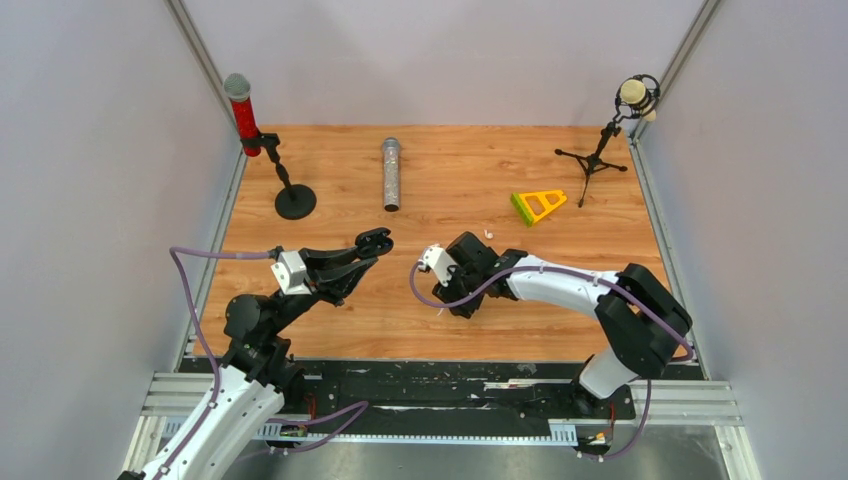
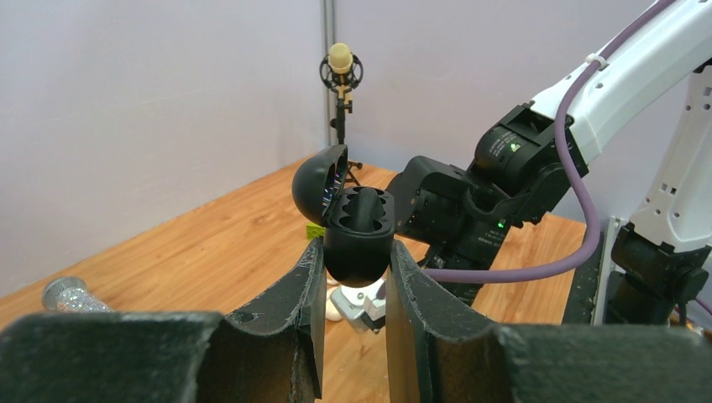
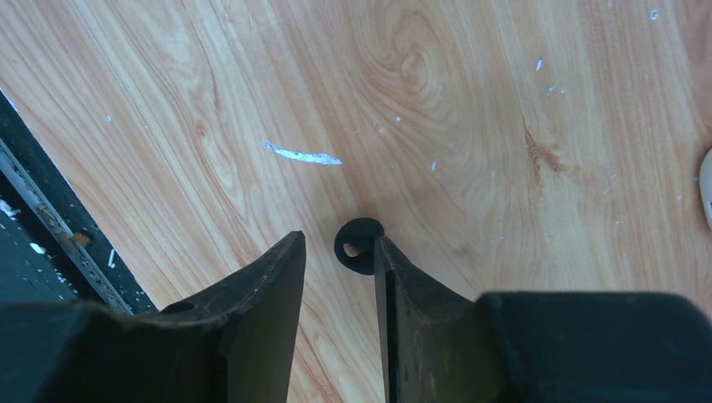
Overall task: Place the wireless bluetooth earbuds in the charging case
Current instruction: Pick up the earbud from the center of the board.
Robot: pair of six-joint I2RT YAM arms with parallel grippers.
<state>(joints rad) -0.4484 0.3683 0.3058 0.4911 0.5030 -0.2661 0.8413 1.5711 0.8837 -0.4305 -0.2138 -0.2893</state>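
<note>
My left gripper (image 1: 375, 243) (image 2: 355, 252) is shut on the black charging case (image 2: 357, 243) and holds it above the table with its lid (image 2: 319, 180) open and its sockets showing. My right gripper (image 1: 460, 300) (image 3: 338, 241) points down at the wood with its jaws apart and nothing between them. A rounded black earbud (image 3: 359, 245) lies on the table, touching the tip of the right-hand finger. A small white earbud (image 1: 489, 234) lies behind the right wrist. A cream-white rounded thing (image 3: 707, 201) is cut off at the edge of the right wrist view.
A thin white sliver of scrap (image 3: 302, 154) lies on the wood. A red microphone on a stand (image 1: 245, 115), a silver microphone lying flat (image 1: 391, 173), a yellow-green triangular wedge (image 1: 538, 205) and a small tripod microphone (image 1: 634, 95) stand at the back. Grey walls enclose three sides.
</note>
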